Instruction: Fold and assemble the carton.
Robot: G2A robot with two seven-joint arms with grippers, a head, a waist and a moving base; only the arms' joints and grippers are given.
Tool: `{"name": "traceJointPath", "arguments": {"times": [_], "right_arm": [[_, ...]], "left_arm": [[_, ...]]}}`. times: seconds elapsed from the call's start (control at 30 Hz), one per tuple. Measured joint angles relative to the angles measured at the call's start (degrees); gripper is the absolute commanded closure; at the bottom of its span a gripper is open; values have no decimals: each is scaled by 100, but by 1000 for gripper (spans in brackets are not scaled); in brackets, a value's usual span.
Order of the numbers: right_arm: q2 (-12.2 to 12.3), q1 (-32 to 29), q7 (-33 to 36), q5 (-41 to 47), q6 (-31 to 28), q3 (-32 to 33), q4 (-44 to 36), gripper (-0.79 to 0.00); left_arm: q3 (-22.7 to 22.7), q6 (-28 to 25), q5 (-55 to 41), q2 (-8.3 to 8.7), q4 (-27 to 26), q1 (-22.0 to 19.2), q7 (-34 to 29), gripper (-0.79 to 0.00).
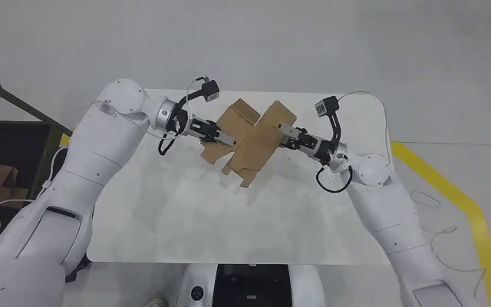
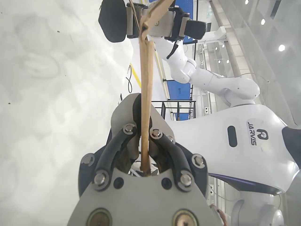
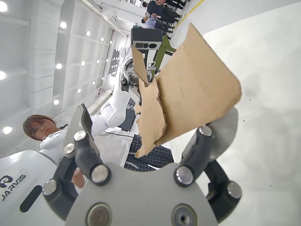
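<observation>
- The flattened brown corrugated-cardboard carton was held over the white tabletop, near the middle of its far edge.
- The left end effector was clamped on one carton edge; twisting could tear the board or let it slip.
- The right end effector gaped wide around a flap, so the carton could swing.

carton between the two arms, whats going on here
The robot is partway through folding a brown carton over the white table. Its left claw is clamped shut on one edge of the cardboard. The right claw is open at the opposite side, with a flap resting against one of its fingers. The carton is loose panels and flaps, not yet a box.
</observation>
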Motion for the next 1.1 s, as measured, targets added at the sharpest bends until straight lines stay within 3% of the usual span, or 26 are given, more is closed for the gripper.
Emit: {"name": "traceJointPath", "arguments": {"times": [0.07, 0.1, 0.47, 0.5, 0.53, 0.57, 0.83, 0.97, 1.1], "right_arm": [[-1, 45, 75, 13, -33, -13, 56, -15], [-3, 58, 94, 20, -44, -19, 72, 0], [-9, 118, 438, 161, -206, -109, 85, 0], [-10, 124, 446, 180, -217, -112, 90, 0], [-10, 129, 447, 192, -228, -111, 96, 0], [-11, 133, 427, 215, -244, -102, 103, 0], [6, -56, -101, 427, -307, 134, 101, 0], [4, -395, -987, 406, -305, 324, -70, 0], [-30, -764, -1873, 299, -276, 343, -458, 0]], "left_arm": [[125, 0, -179, 59, 5, -51, 0, 0], [171, 0, -256, 81, 5, -73, 0, 0], [444, -5, -602, 239, -4, -274, 3, 0], [440, -11, -623, 243, -13, -276, 9, -163], [436, -23, -639, 247, -22, -275, 20, -554], [424, -50, -678, 251, -34, -270, 48, -785], [10, -643, -1373, 268, 377, -133, 636, -785], [-222, -1184, -1854, 221, 656, 126, 1180, -785], [-281, -1390, -2319, 145, 650, 428, 1388, -785]]}}
